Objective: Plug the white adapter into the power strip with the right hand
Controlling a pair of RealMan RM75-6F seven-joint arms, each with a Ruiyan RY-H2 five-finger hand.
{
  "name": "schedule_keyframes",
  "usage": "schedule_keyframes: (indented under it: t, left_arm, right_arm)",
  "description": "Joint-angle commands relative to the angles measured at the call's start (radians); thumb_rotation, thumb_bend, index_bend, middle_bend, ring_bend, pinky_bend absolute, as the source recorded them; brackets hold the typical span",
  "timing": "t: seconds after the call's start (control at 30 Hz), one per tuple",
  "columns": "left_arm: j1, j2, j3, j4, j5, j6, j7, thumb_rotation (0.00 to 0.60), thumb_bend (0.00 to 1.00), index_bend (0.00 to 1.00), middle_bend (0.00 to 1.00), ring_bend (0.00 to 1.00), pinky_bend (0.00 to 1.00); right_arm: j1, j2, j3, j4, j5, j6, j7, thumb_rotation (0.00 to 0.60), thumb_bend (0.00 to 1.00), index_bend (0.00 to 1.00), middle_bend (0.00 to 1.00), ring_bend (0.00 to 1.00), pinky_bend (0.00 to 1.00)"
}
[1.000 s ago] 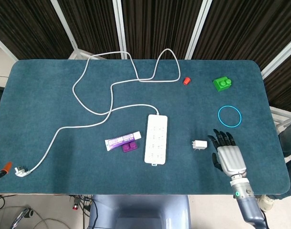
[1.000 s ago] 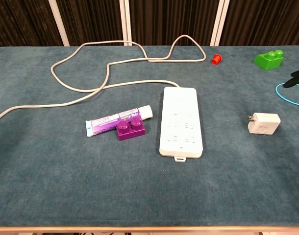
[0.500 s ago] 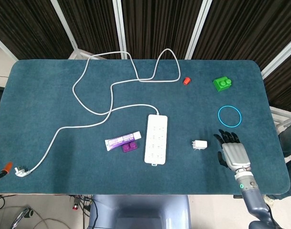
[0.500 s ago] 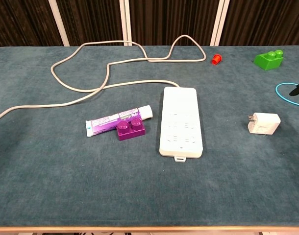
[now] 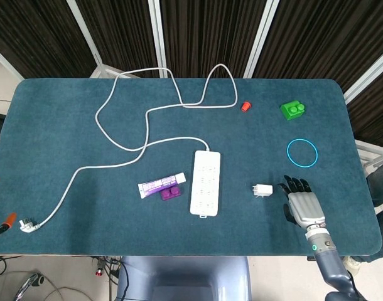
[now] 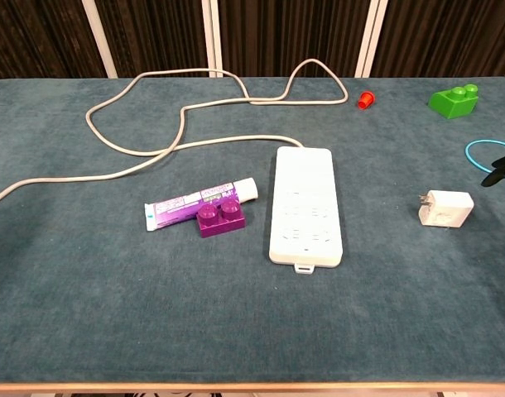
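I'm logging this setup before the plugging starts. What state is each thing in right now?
adapter: lying loose on the table, prongs toward the power strip, not plugged in
power strip: flat, sockets up, all free
cord plug: lying unplugged on the table
tube: lying flat, capped, purple block against it
right hand: holds nothing, fingers spread, beside the adapter, apart from it
left hand: partly in view at the left edge

white adapter (image 5: 262, 190) | white power strip (image 5: 205, 182) | green brick (image 5: 292, 110) | teal table (image 5: 66, 132)

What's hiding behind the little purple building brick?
Right behind the purple plastic brick lies a purple-and-white tube, touching it. The tube's lower middle edge is covered by the brick, so that part cannot be seen.
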Motion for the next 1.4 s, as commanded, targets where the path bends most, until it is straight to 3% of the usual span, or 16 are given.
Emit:
schedule_keyframes:
  t: [0.03, 1.4]
  left_arm:
    - [0.000, 0.000, 0.000, 0.000, 0.000, 0.001, 0.001, 0.600, 0.17, 0.17, 0.03, 0.00, 0.08]
    - [0.001, 0.001, -0.002, 0.000, -0.001, 0.003, -0.002, 0.600, 0.17, 0.17, 0.03, 0.00, 0.08]
  right_arm:
    - [0.003, -0.004, -0.003, 0.001, 0.003, -0.004, -0.004, 0.600, 0.69, 0.18, 0.00, 0.00, 0.00]
    - [0.037, -0.065, -0.011, 0.024, 0.007, -0.011, -0.032, 0.600, 0.69, 0.22, 0.00, 0.00, 0.00]
